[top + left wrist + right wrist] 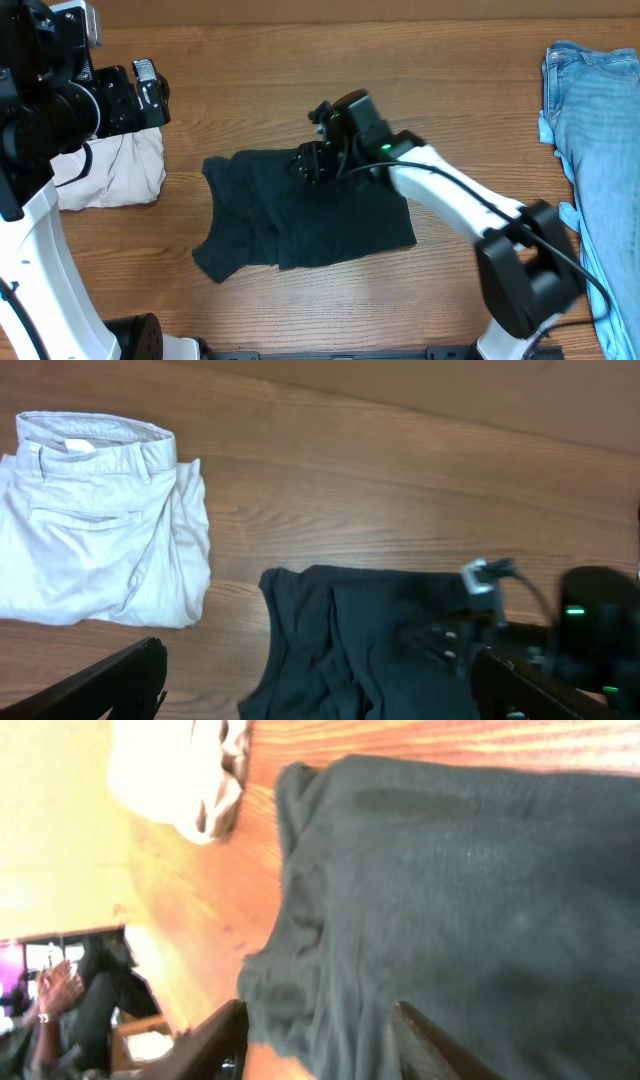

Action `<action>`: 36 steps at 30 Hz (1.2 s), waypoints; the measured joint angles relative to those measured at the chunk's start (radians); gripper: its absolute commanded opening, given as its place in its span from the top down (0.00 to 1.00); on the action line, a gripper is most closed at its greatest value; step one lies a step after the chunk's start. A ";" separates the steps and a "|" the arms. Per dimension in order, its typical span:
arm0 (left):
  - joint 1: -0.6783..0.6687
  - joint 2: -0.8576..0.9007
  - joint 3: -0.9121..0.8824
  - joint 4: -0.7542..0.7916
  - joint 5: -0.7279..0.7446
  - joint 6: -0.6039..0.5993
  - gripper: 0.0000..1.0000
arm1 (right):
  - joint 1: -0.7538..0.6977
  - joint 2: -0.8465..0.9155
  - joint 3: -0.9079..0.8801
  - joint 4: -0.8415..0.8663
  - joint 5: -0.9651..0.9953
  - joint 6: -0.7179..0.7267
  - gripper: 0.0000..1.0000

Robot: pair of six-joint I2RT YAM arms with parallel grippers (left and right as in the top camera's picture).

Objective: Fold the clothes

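Observation:
The black T-shirt [310, 210] lies partly folded and rumpled in the middle of the table, plain side up, with no lettering showing. It also shows in the left wrist view [370, 650] and the right wrist view [460, 890]. My right gripper [311, 162] is at the shirt's far edge. Its fingers [320, 1050] are partly open and hover above the cloth. My left gripper [150, 93] is raised at the far left, away from the shirt. Its fingers [320, 700] are wide open and hold nothing.
Folded pale beige trousers [110, 170] lie at the left under my left arm and also show in the left wrist view [95, 530]. Light-blue jeans [600, 150] lie along the right edge. The wooden table [300, 80] shows bare around the shirt.

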 measured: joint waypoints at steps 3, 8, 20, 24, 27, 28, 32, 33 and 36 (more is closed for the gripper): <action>0.000 0.000 0.000 0.042 0.003 0.000 0.00 | -0.056 -0.098 0.010 -0.140 -0.024 -0.049 0.39; 0.045 0.053 -0.183 -0.003 -0.060 -0.014 0.00 | -0.208 -0.124 0.015 -0.338 0.002 -0.097 0.36; 0.270 0.267 -1.277 0.754 0.196 0.079 0.00 | -0.393 -0.124 0.016 -0.618 0.021 -0.222 0.30; 0.163 0.178 -1.423 1.016 0.246 0.080 0.00 | -0.393 -0.124 0.016 -0.618 0.021 -0.227 0.30; 0.051 0.169 -1.448 1.069 0.270 0.071 0.05 | -0.393 -0.124 0.016 -0.621 0.021 -0.229 0.30; 0.026 0.168 -1.451 1.073 0.273 0.066 0.07 | -0.393 -0.124 0.016 -0.620 0.021 -0.229 0.30; -0.001 0.159 -1.493 1.081 0.348 0.073 0.05 | -0.393 -0.124 0.016 -0.628 0.021 -0.229 0.30; 0.003 0.143 -1.526 1.106 0.375 0.079 0.06 | -0.393 -0.124 0.016 -0.632 0.022 -0.229 0.30; 0.035 0.126 -1.574 1.160 0.444 0.082 0.08 | -0.393 -0.124 0.016 -0.634 0.022 -0.230 0.30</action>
